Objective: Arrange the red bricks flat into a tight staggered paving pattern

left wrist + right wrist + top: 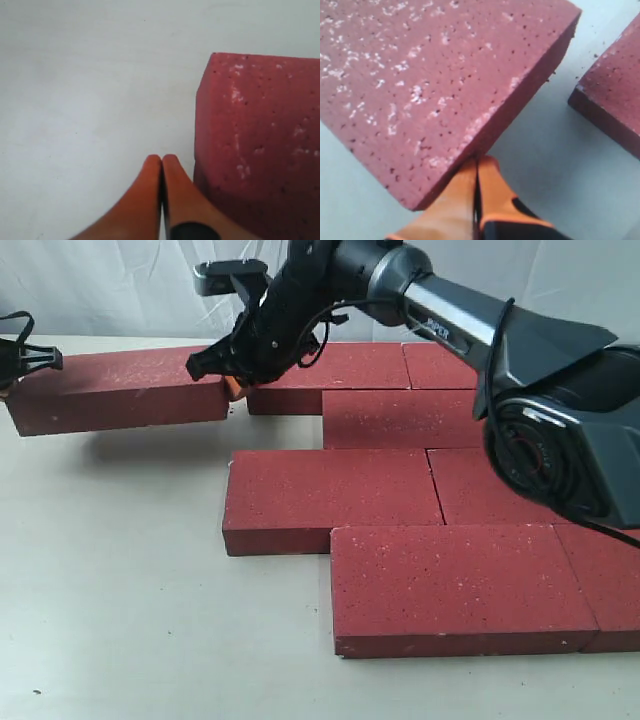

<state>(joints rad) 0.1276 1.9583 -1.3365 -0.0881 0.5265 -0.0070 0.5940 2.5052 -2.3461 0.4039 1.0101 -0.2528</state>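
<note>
Several red bricks lie flat in staggered rows on the right: a back row [345,367], a second row [400,418], a third row [330,495] and a front row [450,580]. One loose red brick [115,390] is held above the table at the left, with a shadow under it. My right gripper [232,386] is shut, its orange fingertips [487,167] pressed against this brick's [435,75] right end. My left gripper [10,378] is shut and empty at the brick's left end, its tips [170,162] just beside the brick's corner [260,140].
The pale table [120,590] stretches bare at the left and front. The right arm's dark body [560,430] hangs over the laid bricks at the right. A gap of table [545,150] separates the loose brick from a laid brick [615,100].
</note>
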